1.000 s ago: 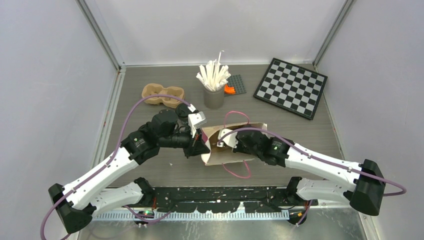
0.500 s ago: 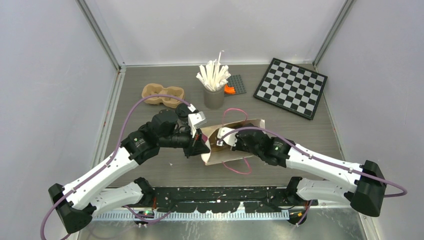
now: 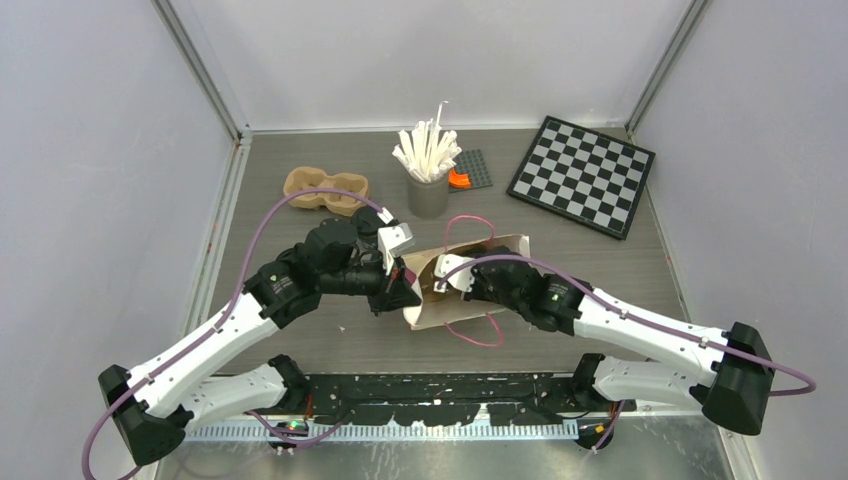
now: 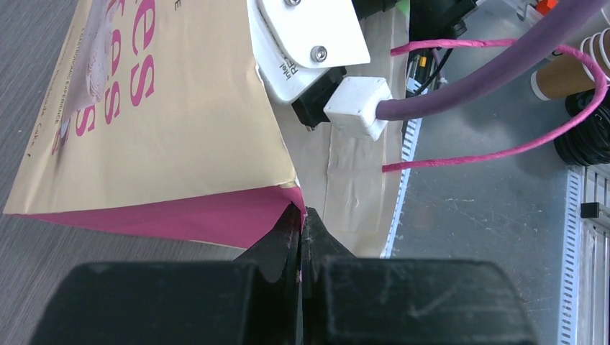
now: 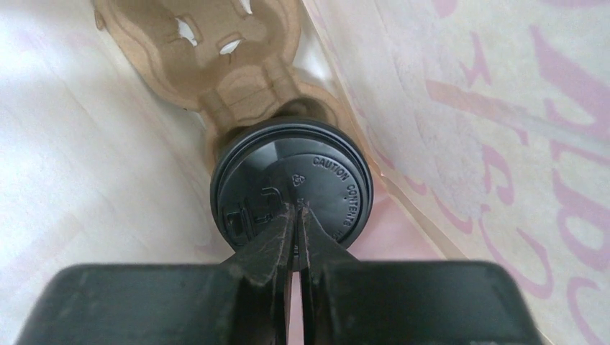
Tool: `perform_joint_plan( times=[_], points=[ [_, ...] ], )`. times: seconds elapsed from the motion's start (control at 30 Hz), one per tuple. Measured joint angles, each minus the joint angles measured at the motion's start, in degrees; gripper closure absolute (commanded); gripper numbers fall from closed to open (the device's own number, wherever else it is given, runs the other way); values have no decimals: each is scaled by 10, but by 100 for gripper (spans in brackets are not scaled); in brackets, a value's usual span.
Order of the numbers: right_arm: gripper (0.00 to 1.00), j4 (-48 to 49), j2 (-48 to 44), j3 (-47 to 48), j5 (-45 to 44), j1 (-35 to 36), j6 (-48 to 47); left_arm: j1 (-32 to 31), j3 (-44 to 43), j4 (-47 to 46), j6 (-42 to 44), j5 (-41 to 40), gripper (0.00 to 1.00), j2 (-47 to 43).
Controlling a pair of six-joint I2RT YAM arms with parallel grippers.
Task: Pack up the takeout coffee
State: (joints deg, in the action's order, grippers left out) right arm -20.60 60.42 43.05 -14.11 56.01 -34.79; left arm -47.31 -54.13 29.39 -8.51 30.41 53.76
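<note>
A grey wood-grain table point(image 3: 300, 335) stands inside white walls point(image 3: 430, 60). At its far side are a pulp tray point(image 3: 325, 190), a grey cup of sticks point(image 3: 428, 195) and a checkerboard point(image 3: 580, 175). A paper bag point(image 3: 440, 312) with pink print and handles stands upright at mid-table, its mouth facing up.

The left arm reaches in from the near left with its elbow raised. The left gripper point(image 4: 302, 215) is clamped on the rim of the bag at a corner of the mouth. The right arm stretches low from the near right, its wrist inside the bag. The right gripper point(image 5: 298, 210) has its jaws nearly together, with only a sliver between them. Its tips are at the black lid of a coffee point(image 5: 320, 176). Whether they pinch the lid I cannot tell. That coffee sits deep in the bag, seated in a second tray point(image 5: 216, 50), with its lid facing the mouth.
</note>
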Motion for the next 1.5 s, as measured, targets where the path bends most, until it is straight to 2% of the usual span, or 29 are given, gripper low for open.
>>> perform_joint_plan(
  times=[0.97,1.5],
  points=[
    [94,124,69,-31,-3,-26,-31,0,2,-5,-5,-7,100,5],
    [93,137,71,-38,-3,-34,-31,-9,6,-25,-23,-9,100,13]
  ],
)
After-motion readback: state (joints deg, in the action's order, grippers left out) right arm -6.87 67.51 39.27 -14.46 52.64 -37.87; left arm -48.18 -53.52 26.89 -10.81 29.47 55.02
